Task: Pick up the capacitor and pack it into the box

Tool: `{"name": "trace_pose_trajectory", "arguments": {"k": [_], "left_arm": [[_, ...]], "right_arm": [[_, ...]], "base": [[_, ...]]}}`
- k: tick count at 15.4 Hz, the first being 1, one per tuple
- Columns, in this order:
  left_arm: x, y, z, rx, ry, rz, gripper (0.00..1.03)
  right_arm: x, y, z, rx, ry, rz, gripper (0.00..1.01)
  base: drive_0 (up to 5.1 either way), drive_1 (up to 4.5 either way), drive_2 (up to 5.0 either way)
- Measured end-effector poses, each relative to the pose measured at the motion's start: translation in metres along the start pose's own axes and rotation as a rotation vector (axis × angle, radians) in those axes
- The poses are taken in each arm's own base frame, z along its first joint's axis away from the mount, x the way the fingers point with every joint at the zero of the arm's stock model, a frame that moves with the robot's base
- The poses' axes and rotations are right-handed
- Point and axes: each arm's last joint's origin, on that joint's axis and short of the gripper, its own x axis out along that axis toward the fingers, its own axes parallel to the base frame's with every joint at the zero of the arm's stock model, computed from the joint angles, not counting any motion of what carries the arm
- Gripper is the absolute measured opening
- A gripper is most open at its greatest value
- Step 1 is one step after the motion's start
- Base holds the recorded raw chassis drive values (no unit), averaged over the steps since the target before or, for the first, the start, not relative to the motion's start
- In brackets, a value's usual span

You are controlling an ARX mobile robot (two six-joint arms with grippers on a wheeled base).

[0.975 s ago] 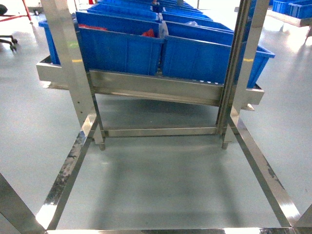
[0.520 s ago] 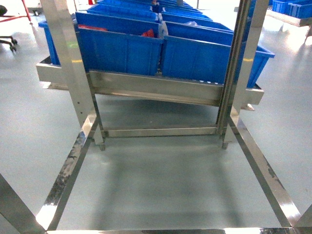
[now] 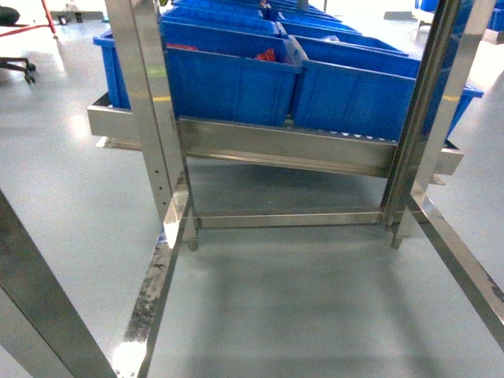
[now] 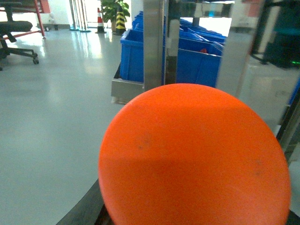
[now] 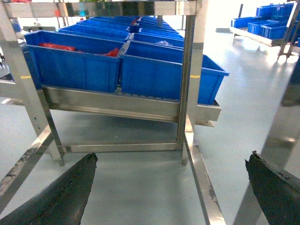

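Ahead, in the head view: a stainless steel rack (image 3: 276, 146) carrying rows of blue bins (image 3: 232, 75) on a sloped shelf, with red contents (image 3: 268, 55) showing in some of them. Below, grey floor (image 3: 291, 299) framed by the rack's lower rails. Neither arm visible in that view. No pale pink box anywhere in the three views. From the right wrist: right gripper (image 5: 171, 190) with its two dark fingers (image 5: 65, 192) spread wide apart at the bottom corners, nothing between them, hanging above the floor and facing the same bins (image 5: 75, 63) and rack (image 5: 187, 79). From the left wrist: the capacitor, a large orange disc (image 4: 194, 159), filling most of the frame, the left gripper's fingers closed on it. Behind the disc, a steel upright (image 4: 153, 42), blue bins (image 4: 197, 61), an office chair (image 4: 16, 35) and a striped cone (image 4: 118, 21) far off.
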Motion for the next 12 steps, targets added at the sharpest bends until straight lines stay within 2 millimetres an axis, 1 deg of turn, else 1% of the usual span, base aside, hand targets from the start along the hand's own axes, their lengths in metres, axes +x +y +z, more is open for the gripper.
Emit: {"name": "trace_pose_trajectory", "arguments": {"k": [6, 9, 12], "left_arm": [[0.0000, 0.0000, 0.0001, 0.000, -0.001, 0.000, 0.44], [0.0000, 0.0000, 0.0001, 0.000, -0.001, 0.001, 0.44], [0.0000, 0.0000, 0.0002, 0.000, -0.002, 0.000, 0.44]], "right_arm": [[0.0000, 0.0000, -0.0001, 0.000, 0.001, 0.000, 0.98], [0.0000, 0.0000, -0.0001, 0.000, 0.001, 0.000, 0.98], [0.0000, 0.0000, -0.0001, 0.000, 0.001, 0.000, 0.98]], "base": [[-4.8, 2.55, 2.6], [-4.7, 1.67, 3.5], [-4.9, 2.41, 2.4]]}}
